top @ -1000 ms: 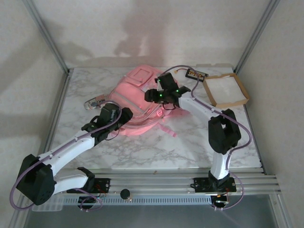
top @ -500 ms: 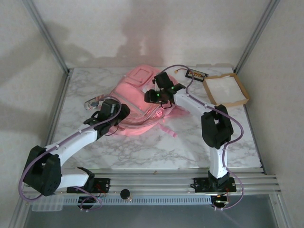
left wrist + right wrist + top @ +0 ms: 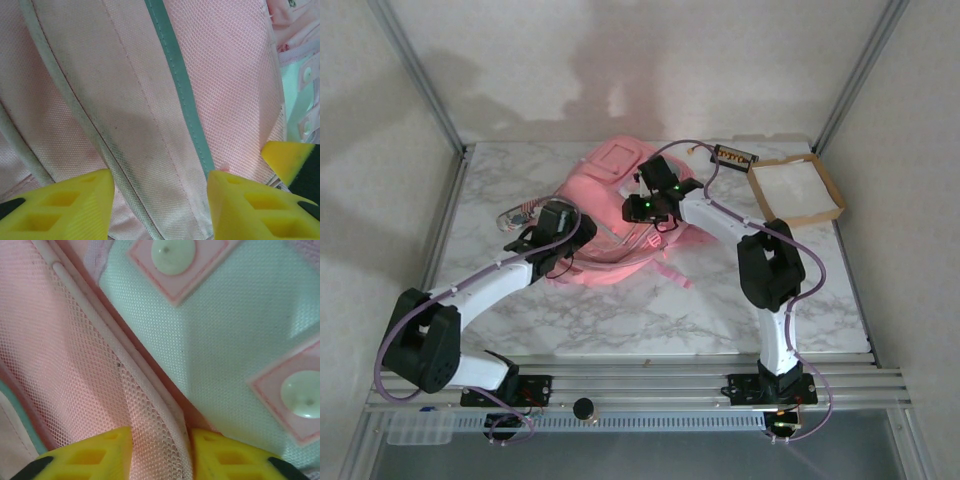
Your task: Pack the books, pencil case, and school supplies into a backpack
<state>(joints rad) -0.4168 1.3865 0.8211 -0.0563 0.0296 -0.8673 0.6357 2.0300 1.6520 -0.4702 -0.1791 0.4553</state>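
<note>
1. Pink fabric marks the backpack point(image 3: 610, 165), which lies on the marble table point(image 3: 650, 310) at the centre, slightly toward 12 o'clock. One strap point(image 3: 670, 272) trails toward 5 o'clock.
2. The left gripper point(image 3: 565, 232) sits at the backpack's 9 o'clock edge.
3. In the left wrist view, its yellow fingers point(image 3: 60, 205) stand well apart over flat pink weave. A teal strip point(image 3: 175, 85) runs between them, closer to the right-hand finger. No fold is pinched, so the jaws are released.
4. The right gripper point(image 3: 642, 207) rests on top of the backpack, just to 3 o'clock of its centre.
5. In the right wrist view, its fingers point(image 3: 95, 455) stand close together. A pink piped seam point(image 3: 115, 340) and a mesh fold fill the gap and touch both fingers, so the jaws are grasping the backpack at that seam.
6. A pale grey-blue patch point(image 3: 225, 330) with round white snaps lies at 2 o'clock of the seam.
7. The tray point(image 3: 790, 188), brown outside and white inside, sits at the table's 2 o'clock corner.
8. The dark item point(image 3: 733, 157) lies flat at 1 o'clock. It is just beside the tray's 10 o'clock corner and apart from the backpack.
9. A clear item point(image 3: 515, 215) lies at the table's 9 o'clock side, near the left gripper. Its contents are too small to tell.
</note>
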